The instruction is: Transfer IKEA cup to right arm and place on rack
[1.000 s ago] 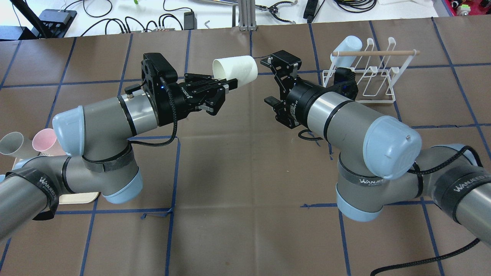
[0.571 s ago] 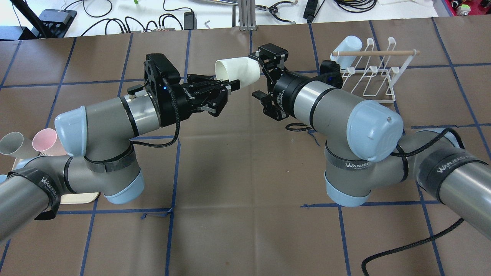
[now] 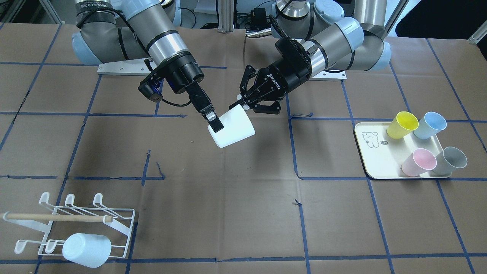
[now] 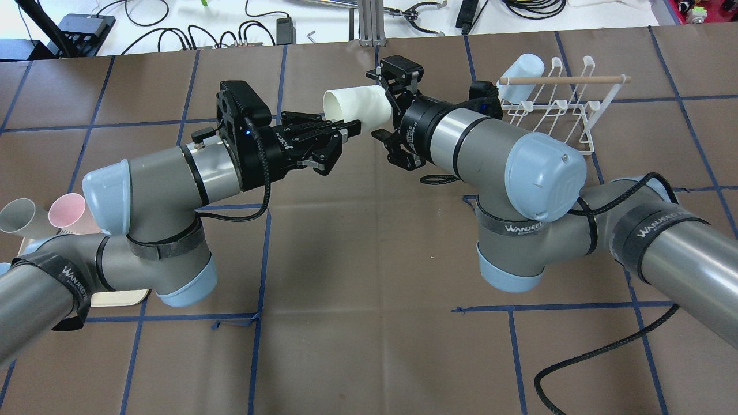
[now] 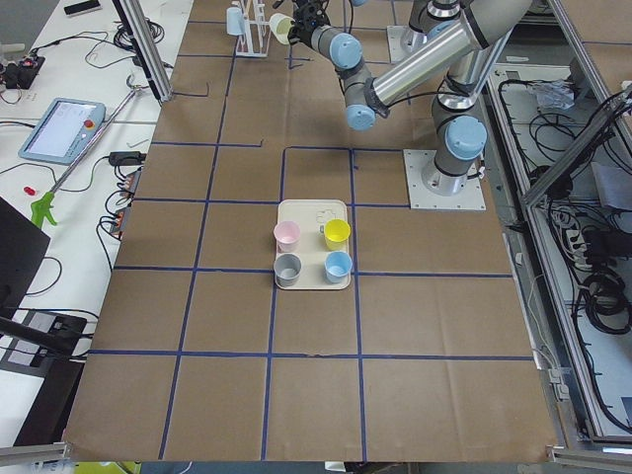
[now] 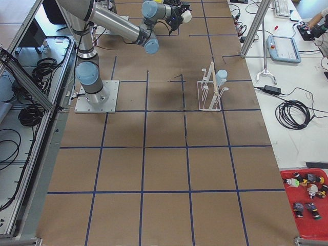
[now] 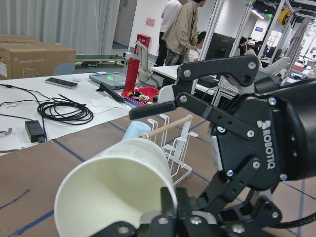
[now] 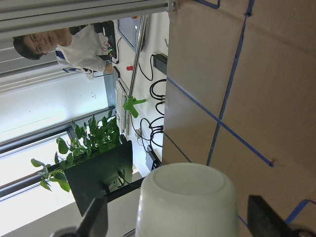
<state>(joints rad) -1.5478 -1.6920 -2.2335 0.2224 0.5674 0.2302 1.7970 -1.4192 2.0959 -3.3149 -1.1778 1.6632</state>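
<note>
At the left edge of the counter [image 4: 369, 357], a tray [image 4: 118, 297] is carrying a grey cup [image 4: 20, 217] and a pink cup [image 4: 64, 212]. Toward the middle of the far edge, the left gripper [image 4: 349, 127] is pinching the rim of the white cup [image 4: 357, 104], holding it sideways in the air. The right gripper [image 4: 385, 105] is straddling the cup's base, its jaws spread wide and clear of the sides. Near the far right corner, the rack [image 4: 571, 79] is holding a pale blue cup [image 4: 522, 68].

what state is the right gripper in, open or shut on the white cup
Open. On the right gripper, fingers flank the white cup with gaps both sides; the left gripper pinches its rim.
</note>
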